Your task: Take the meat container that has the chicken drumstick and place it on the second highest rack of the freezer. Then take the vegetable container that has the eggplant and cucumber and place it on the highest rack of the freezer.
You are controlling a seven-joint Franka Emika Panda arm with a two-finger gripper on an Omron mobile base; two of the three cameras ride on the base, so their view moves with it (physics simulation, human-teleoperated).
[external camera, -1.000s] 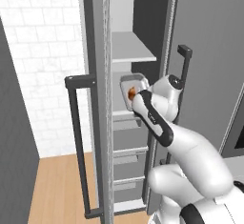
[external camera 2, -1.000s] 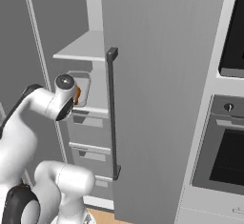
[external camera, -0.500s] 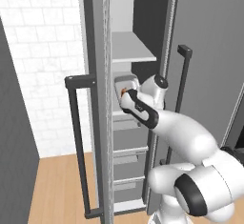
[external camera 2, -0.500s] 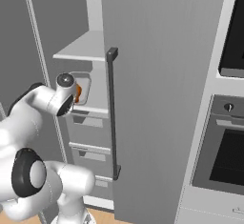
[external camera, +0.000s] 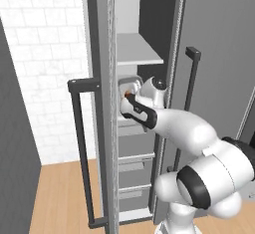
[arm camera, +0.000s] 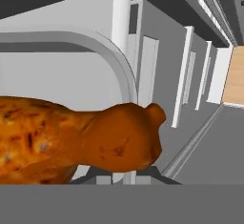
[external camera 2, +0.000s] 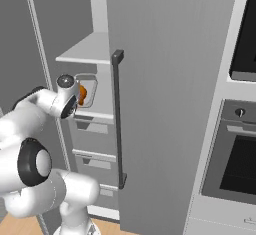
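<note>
The freezer stands open. My gripper reaches inside it, shut on the rim of the meat container, a pale grey tray held tilted on edge. The orange-brown chicken drumstick lies in it. The tray hangs just above the second highest rack and below the highest rack. From the right I see the gripper, the container and the drumstick at the same shelf. In the hand view the drumstick looms close under the container's curved rim.
Grey drawers stack below the racks. The neighbouring door with its dark bar handle stands closed to the right of the opening. A second door edge with a handle flanks the opening on the left. Black-glass ovens lie further right.
The hand has carried the container leftward and deeper into the freezer, and the arm's elbow has swung forward. The views themselves have not shifted.
</note>
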